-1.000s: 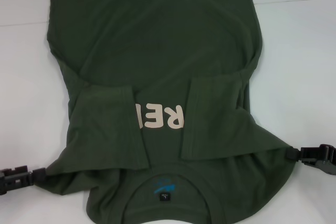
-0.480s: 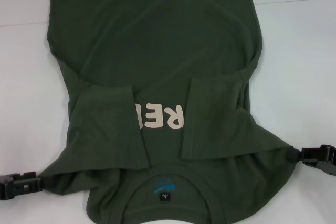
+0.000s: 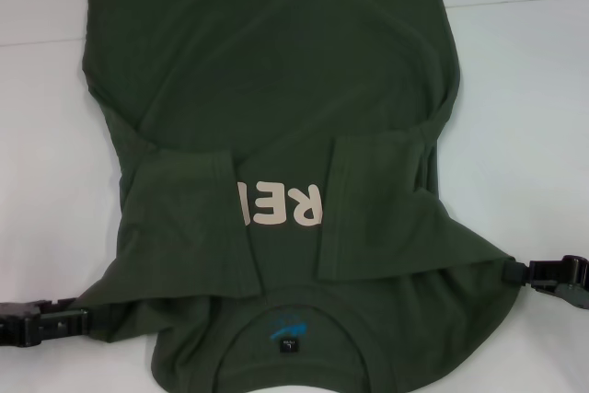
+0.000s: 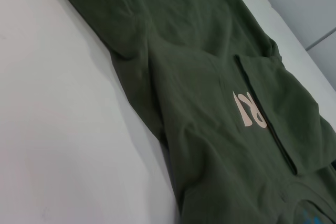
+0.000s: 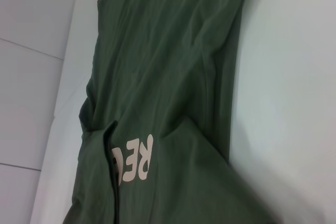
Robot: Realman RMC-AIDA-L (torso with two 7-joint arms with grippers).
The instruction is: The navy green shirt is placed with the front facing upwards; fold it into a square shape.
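Head view, mid-fold. The shirt (image 3: 276, 135) lies front-up on the white table (image 3: 525, 89), collar at 6 o'clock and hem running out of frame at 12 o'clock. Both sleeves are already turned inward over the chest, so that only the letters "RE" (image 3: 281, 206) of the pale print show between them; the blue neck print (image 3: 287, 327) sits just inside the collar. The left gripper (image 3: 81, 319) meets the shoulder edge at 8 o'clock and the right gripper (image 3: 513, 271) meets the opposite shoulder edge at 4 o'clock; each touches the cloth, but whether the fingers are pinched on the fabric or merely against it cannot be told from these views. The wrist views show only the shirt's long side folds (image 4: 173, 129) (image 5: 173, 77) and bare table, not the fingers. Judged step: taking hold of the two shoulder corners after the sleeve folds. The next move probably calls for a firm, matched pinch on both corners, then an even lift and carry toward 12 o'clock, so that the collar end lands squarely on the hem end without dragging the folded sleeves open.
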